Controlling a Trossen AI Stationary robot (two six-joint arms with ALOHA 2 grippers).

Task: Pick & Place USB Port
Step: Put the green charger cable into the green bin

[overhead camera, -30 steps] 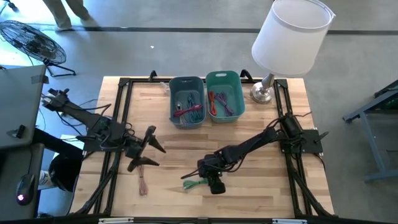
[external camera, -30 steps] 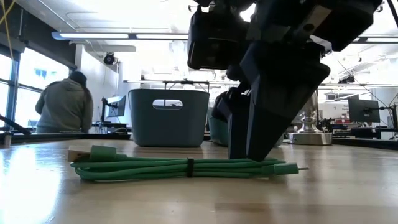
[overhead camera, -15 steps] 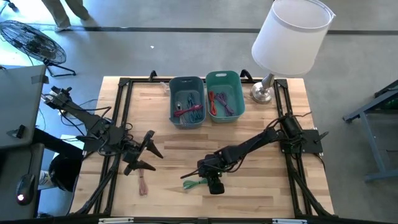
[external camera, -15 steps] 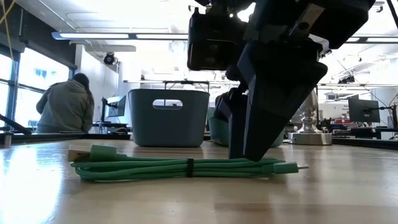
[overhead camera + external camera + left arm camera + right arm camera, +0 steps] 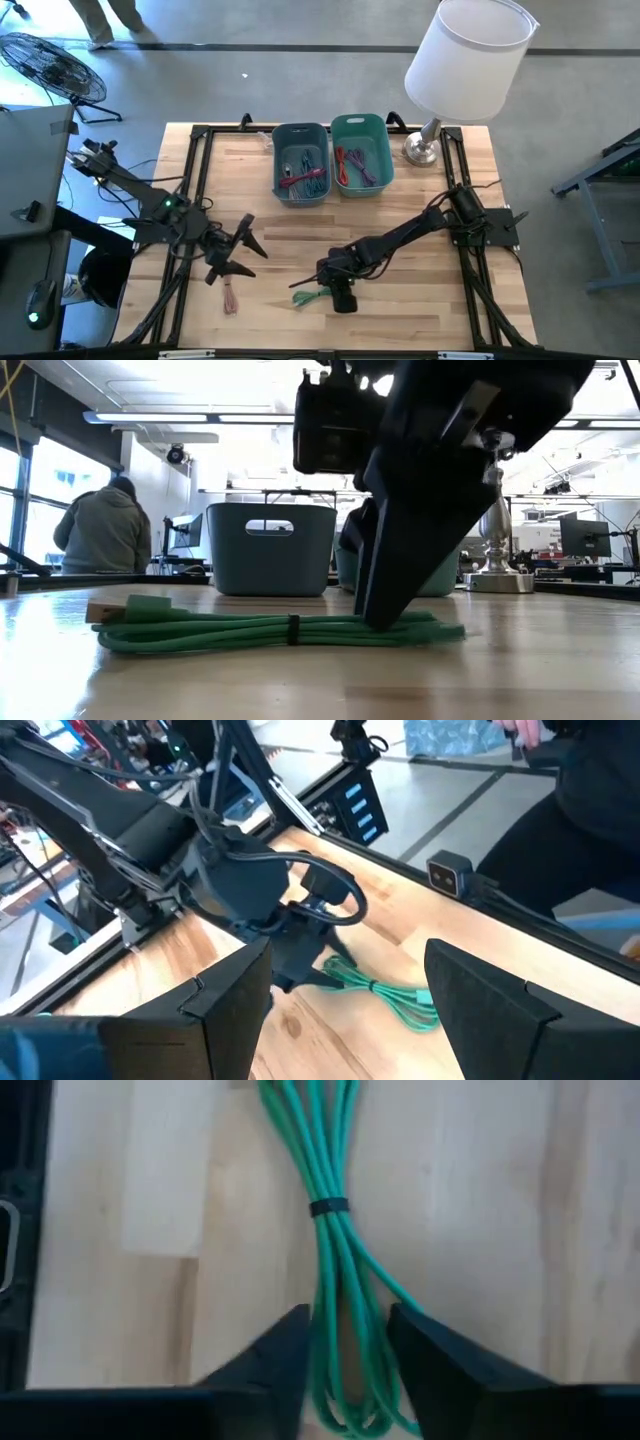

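Right wrist view shows the right claw (image 5: pixel 345 1370) down on the bench (image 5: pixel 480 1200), its two dark fingers (image 5: pixel 270 1360) straddling the bundled green USB cable (image 5: pixel 335 1250) with the strands running between them; the jaws look narrowed about the cable, though I cannot tell whether they have it firmly pinched. From the low view, the same claw stands on the bundle near one end, the cable lying flat on the wood with a dark tie (image 5: pixel 293 630) around its middle.

Farther out, the left claw (image 5: pixel 243 250) waits spread apart and empty over the left part of the bench, well above a pinkish cable (image 5: pixel 230 297).

This looks like the grasp step. Next would be a firm squeeze, a lift, and a carry to the blue bin (image 5: pixel 301 162) or teal bin (image 5: pixel 361 152) at the far edge.
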